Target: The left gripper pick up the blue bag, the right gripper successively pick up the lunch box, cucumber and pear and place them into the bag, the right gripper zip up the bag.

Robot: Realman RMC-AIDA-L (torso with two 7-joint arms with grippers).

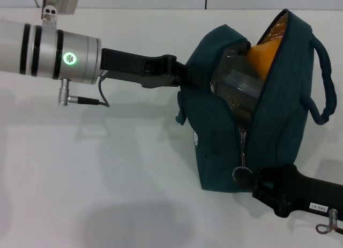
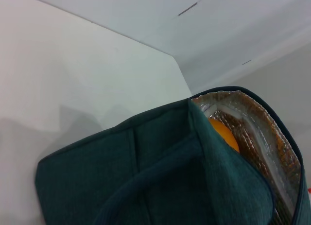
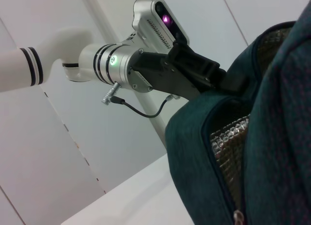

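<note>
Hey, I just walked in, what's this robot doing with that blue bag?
It is packing a lunch. The left gripper holds the blue bag by its upper edge on the white table. The bag is open along the top, with the lunch box and the orange pear already inside; the cucumber is not visible. The right gripper is at the zipper pull at the low end of the opening, apparently about to zip it.

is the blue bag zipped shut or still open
Open. The blue bag gapes along its top, showing the silver lining, the pear and the lunch box inside. The right end effector is at the zipper pull.
</note>
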